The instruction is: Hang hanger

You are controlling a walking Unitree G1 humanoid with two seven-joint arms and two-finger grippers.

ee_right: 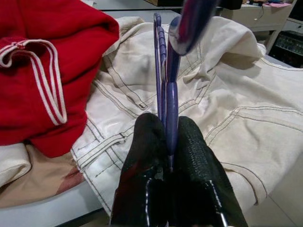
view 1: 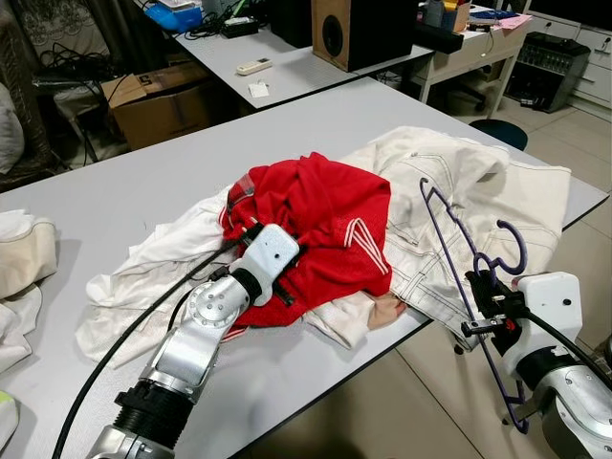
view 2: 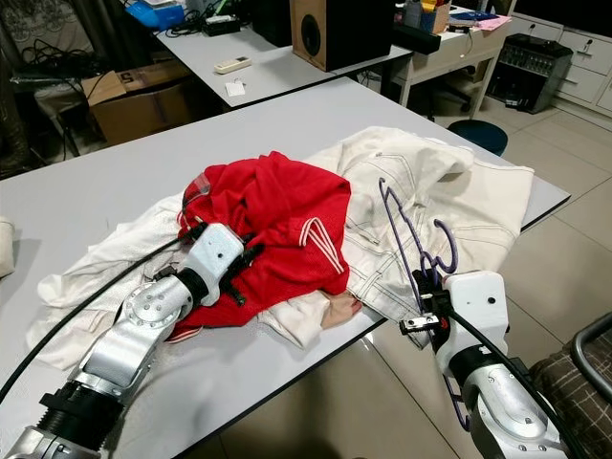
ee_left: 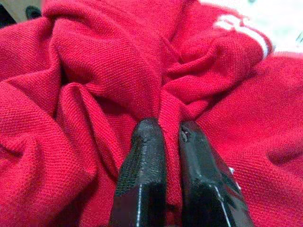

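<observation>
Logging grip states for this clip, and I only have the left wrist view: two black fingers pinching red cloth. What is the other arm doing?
Observer: The right gripper is shut on a purple hanger, held over the table's near edge.
Operator: Is the hanger inside any garment yet?
Observer: No. It stands above cream trousers that lie spread on the table.
Operator: And where does my red cloth sit?
Observer: The red shirt is bunched on top of white clothes, left of the trousers, with the left gripper pinching a fold of it.
</observation>
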